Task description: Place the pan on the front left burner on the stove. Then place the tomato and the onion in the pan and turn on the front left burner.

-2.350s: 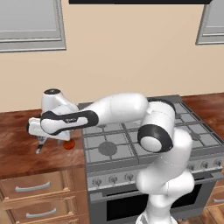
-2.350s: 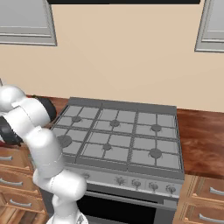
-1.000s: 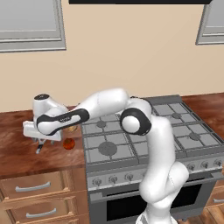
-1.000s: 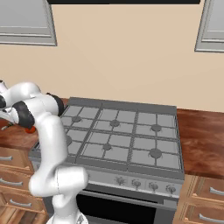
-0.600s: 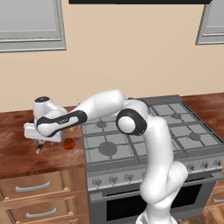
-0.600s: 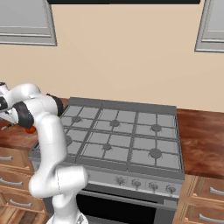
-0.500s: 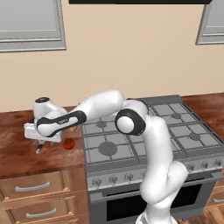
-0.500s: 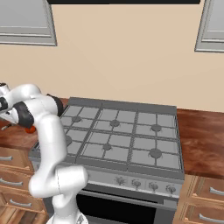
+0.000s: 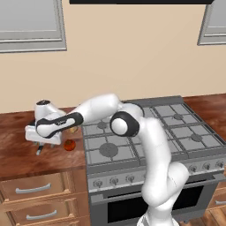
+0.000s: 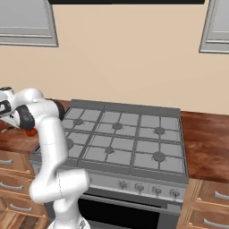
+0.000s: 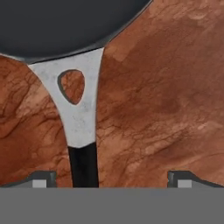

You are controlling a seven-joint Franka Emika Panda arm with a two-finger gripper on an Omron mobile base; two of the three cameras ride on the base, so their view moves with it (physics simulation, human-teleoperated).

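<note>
Pincer (image 11: 109, 177) spread wide, grasping nothing, poised above pan (image 11: 65, 26) handle on the bench (image 11: 166, 100) left of stove (image 9: 145, 132); handle between tips, nearer the left one. Barely moved since half a second ago.

From the left base view you look forward and down at the stove (image 9: 150, 128) from behind; the right base view shares it from the other side. Your hand view sits close over the counter (image 11: 166, 96), facing straight down.
</note>
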